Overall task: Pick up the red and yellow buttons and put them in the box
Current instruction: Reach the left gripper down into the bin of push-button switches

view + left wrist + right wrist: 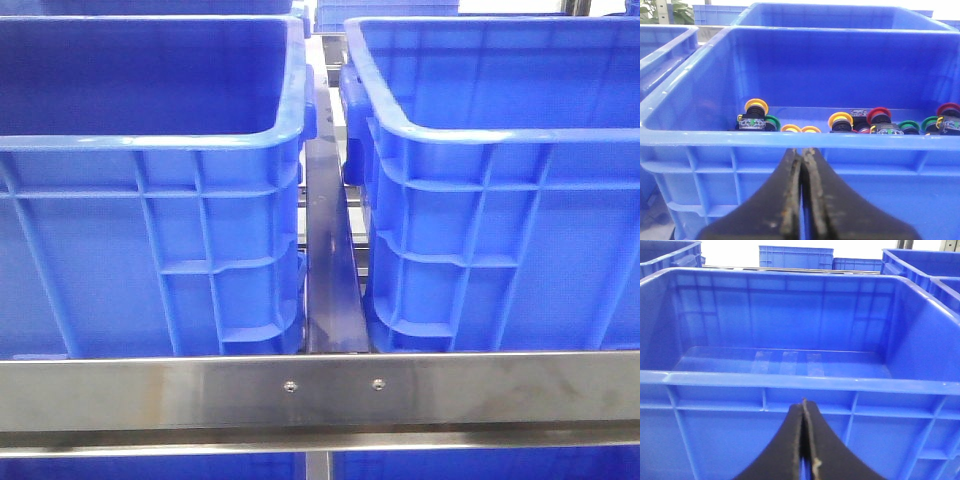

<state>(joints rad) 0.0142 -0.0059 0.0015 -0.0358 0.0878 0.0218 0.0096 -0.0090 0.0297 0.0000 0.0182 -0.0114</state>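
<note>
Two blue crates are standing side by side behind a steel rail (320, 392), a dark bar (328, 270) running between them. My left pincer (803, 165) is hovering pressed together, holding nothing, just outside the near wall of the button crate (790, 138); that wall is standing between it and the buttons (840, 121) lying on the floor beyond: yellow, red and green. My right pincer (804, 412) is likewise hanging closed before the empty box (790, 381).

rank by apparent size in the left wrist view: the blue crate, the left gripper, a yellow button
1. blue crate
2. left gripper, enlarged by nearness to the camera
3. yellow button, smallest
</note>
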